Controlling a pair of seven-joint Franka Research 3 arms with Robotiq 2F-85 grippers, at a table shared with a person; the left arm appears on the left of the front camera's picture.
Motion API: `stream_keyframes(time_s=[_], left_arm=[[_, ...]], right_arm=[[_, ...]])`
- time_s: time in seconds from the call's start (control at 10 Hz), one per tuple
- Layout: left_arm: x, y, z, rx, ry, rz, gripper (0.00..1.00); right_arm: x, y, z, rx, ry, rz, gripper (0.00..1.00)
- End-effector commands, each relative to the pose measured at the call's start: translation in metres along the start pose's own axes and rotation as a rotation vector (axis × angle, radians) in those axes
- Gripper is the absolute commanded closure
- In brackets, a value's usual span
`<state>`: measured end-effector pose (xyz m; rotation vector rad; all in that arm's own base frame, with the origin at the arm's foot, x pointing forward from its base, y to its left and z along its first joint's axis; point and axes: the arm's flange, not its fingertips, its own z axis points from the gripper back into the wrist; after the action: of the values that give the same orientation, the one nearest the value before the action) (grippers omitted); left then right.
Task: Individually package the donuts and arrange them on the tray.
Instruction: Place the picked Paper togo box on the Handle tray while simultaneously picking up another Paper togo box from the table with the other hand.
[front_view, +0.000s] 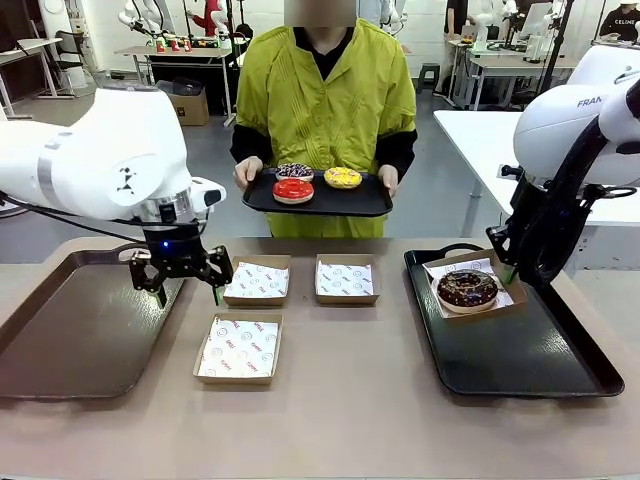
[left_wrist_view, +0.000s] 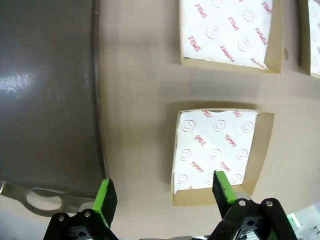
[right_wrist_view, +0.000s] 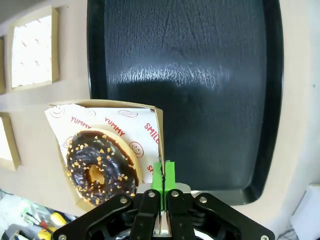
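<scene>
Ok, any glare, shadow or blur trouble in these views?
Front view: even, sharp. Left wrist view: dull sheen on the brown tray, soft shadow along the box. Right wrist view: streaky glare on the black tray, bowed edges; chocolate donut crisp.

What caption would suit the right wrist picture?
Closed fingers grip a box with a chocolate donut, partly over a black tray.

Left: dark rectangular metal tray (front_view: 60, 340), surface bare, open from above. Ctr: three shallow brown cardboard boxes w/ printed paper liners (front_view: 238, 348), narrow table strips btw them. Left gripper (front_view: 188, 295), jaws wide, hangs over gap btw that tray and far-left box. Right: black rectangular tray (front_view: 540, 370), near half free. Its far-left corner is taken by loaded brown cardboard box (front_view: 497, 262). Right gripper (front_view: 510, 272) pinched on that box's right wall. Far ctr: person's hand-held black tray (front_view: 317, 203).
</scene>
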<state>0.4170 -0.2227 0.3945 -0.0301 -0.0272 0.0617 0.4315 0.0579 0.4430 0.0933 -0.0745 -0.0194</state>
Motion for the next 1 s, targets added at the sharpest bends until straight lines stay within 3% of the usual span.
stream_keyframes(time_s=[0.0,0.1,0.7,0.9], left_arm=[[-0.015,0.017,0.001,-0.107,0.015,-0.014,0.00],[0.000,0.000,0.000,0.000,0.000,0.000,0.00],[0.000,0.000,0.000,0.000,0.000,0.000,0.00],[-0.020,-0.013,-0.005,0.011,-0.026,-0.037,0.00]], right_arm=[[0.002,0.000,0.002,0.002,-0.003,0.001,0.99],[0.002,0.000,0.002,0.002,-0.003,0.001,0.99],[0.000,0.000,0.000,0.000,0.000,0.000,0.99],[-0.018,-0.007,-0.008,-0.046,-0.044,-0.018,0.99]])
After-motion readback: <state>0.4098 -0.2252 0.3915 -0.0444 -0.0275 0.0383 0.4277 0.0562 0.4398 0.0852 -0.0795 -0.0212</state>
